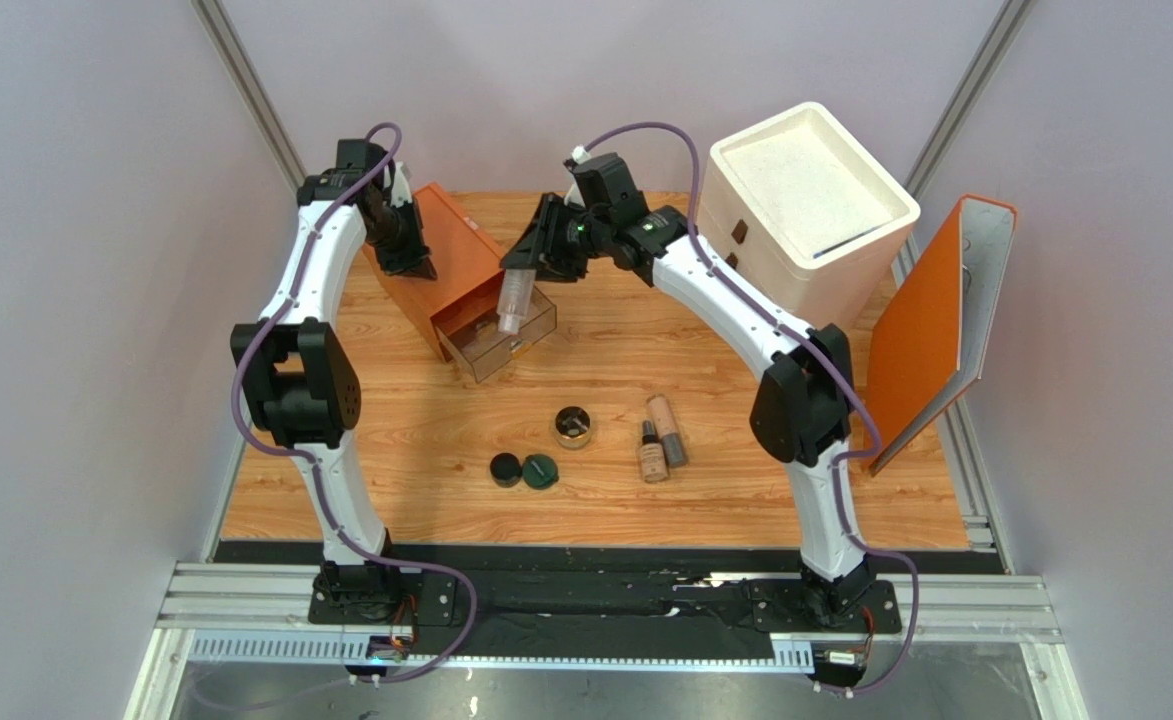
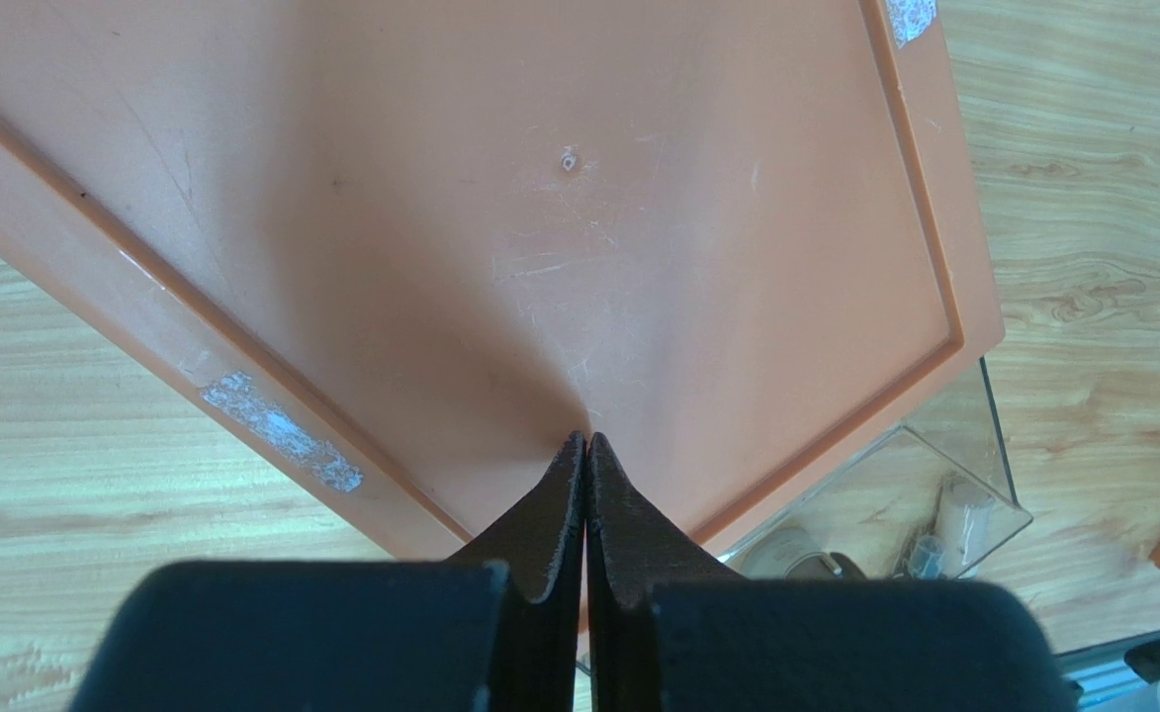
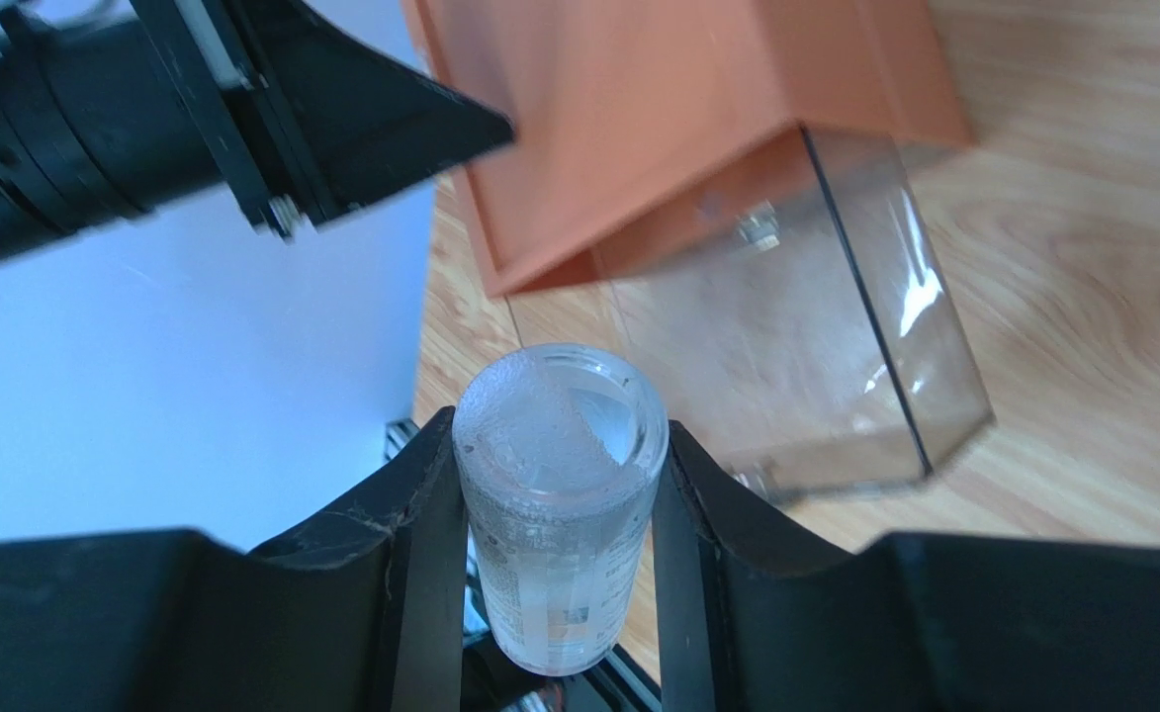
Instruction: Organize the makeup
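Note:
My right gripper point(image 1: 529, 273) is shut on a clear little bottle point(image 1: 516, 297) and holds it tilted over the open clear drawer point(image 1: 505, 342) of the orange drawer box point(image 1: 450, 263). In the right wrist view the bottle point(image 3: 560, 505) sits between the fingers point(image 3: 430, 519), above the drawer point(image 3: 794, 341). My left gripper point(image 1: 409, 258) is shut and empty, its tips point(image 2: 587, 441) resting on the orange box top point(image 2: 541, 223). On the table lie two beige bottles point(image 1: 669, 428) point(image 1: 651, 453), a gold-rimmed jar point(image 1: 574, 428), a black compact point(image 1: 507, 470) and a dark green compact point(image 1: 541, 471).
A white drawer unit point(image 1: 810, 203) stands at the back right. An orange panel point(image 1: 938, 323) leans at the right table edge. The left arm's gripper point(image 3: 318, 104) shows beside the orange box point(image 3: 660, 119) in the right wrist view.

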Robot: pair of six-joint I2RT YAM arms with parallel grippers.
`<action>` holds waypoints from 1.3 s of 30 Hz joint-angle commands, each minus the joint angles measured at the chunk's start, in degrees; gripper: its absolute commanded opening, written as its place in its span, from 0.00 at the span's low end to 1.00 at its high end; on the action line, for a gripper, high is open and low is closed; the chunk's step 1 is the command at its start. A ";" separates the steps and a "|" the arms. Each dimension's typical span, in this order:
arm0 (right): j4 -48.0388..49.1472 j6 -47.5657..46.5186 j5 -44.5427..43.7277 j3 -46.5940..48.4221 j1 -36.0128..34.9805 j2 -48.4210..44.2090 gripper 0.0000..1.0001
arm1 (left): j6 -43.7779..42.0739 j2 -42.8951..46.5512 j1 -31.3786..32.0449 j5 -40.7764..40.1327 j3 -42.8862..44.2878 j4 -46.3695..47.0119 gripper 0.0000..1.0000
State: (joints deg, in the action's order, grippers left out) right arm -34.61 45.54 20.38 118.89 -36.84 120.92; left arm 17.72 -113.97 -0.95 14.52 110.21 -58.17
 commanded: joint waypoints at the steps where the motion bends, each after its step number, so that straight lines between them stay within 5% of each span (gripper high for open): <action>1: 5.79 5.44 2.83 11.15 -1.21 6.86 0.00 | -1.01 -1.69 -0.28 -2.48 -0.97 -3.09 0.00; 9: 2.36 5.97 -0.78 11.72 -3.50 10.12 0.04 | -1.02 -1.78 -0.37 -3.01 -0.53 -3.09 0.00; 11: 2.79 5.79 0.70 9.97 -3.68 9.68 0.14 | -1.02 -1.78 -0.28 -3.10 -0.18 -3.17 0.00; 15: 1.39 5.09 0.62 10.13 -3.85 9.77 0.50 | -1.02 -1.87 -0.37 -3.27 0.18 -3.18 0.00; 19: 0.60 4.38 -0.51 10.92 -3.85 9.42 0.64 | -0.84 -1.95 -0.28 -2.92 0.26 -3.18 0.00; 30: -3.00 -0.79 -9.38 9.61 -2.54 0.74 0.70 | -0.93 -1.87 -0.37 -3.01 0.53 -3.44 0.00; 39: -23.29 -16.44 -23.71 -7.78 0.80 -10.00 0.69 | -1.19 -1.87 -0.37 -2.92 1.49 -3.96 0.00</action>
State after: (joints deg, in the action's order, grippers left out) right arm -46.61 37.91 5.28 117.73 -37.36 114.50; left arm 17.69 -113.99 -0.95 14.33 110.43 -58.30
